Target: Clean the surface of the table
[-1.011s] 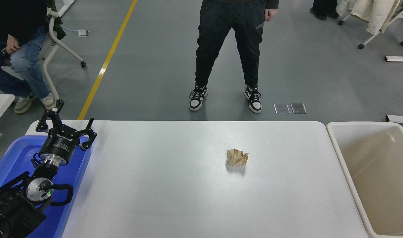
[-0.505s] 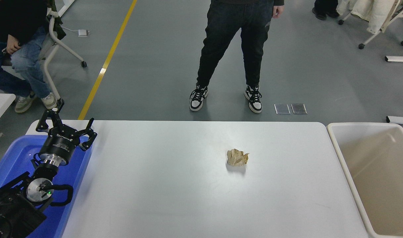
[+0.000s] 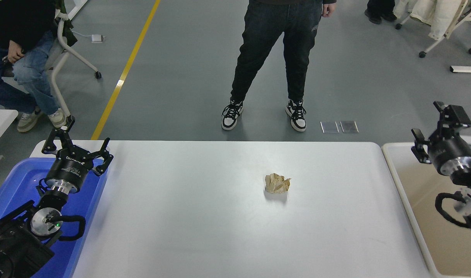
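white table surface (image 3: 204, 216) spans centre frame between blue tub (image 3: 11, 181) and beige bin (image 3: 428, 216), one crumpled brown paper wad (image 3: 277, 183) resting on it. left gripper (image 3: 76, 143) over tub, fingers spread; right gripper (image 3: 438, 121) over bin, fingers apart, holding nothing.

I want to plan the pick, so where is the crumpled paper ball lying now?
In the head view the crumpled paper ball lies alone on the white table surface, slightly right of its middle, closer to the beige bin than to the blue tub.
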### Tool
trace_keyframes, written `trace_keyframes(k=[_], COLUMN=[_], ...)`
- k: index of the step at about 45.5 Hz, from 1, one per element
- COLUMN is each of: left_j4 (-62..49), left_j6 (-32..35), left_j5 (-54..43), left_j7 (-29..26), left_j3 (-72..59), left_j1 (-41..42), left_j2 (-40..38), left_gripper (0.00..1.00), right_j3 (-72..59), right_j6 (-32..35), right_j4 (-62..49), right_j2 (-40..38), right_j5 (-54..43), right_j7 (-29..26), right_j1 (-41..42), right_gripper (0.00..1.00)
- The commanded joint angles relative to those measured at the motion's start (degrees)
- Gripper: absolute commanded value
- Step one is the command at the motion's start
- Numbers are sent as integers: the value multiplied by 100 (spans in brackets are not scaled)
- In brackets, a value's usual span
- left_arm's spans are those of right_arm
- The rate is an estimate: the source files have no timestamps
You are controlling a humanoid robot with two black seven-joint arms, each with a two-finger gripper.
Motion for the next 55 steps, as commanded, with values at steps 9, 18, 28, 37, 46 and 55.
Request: trace_keyframes(k=[9, 18, 28, 37, 46, 55], left_j4=[0, 0, 0, 0, 0, 0], left_j6=[0, 0, 0, 0, 0, 0], left_j5=[0, 0, 0, 0, 0, 0], left_j7=[0, 0, 0, 0, 0, 0], left_j3=[0, 0, 0, 0, 0, 0], left_j1=[0, 0, 0, 0, 0, 0], left_j2=[-6, 3, -6, -6, -6, -6], left_gripper=[100, 100, 100, 100, 100, 100], right_j3=[69, 69, -28, -651, -2066, -3550], right_j6=[32, -64, -108, -214, -451, -451], right_j4=[71, 89, 80, 501, 1029, 1055], right_j2=[861, 738, 720, 571, 201, 158], right_j5=[-83, -83, -65, -83, -83, -547], right_j7=[363, 275, -173, -683, -894, -1552], right_j1=[-322, -207, -119, 65, 767, 1830], right_gripper=[100, 100, 100, 100, 100, 100])
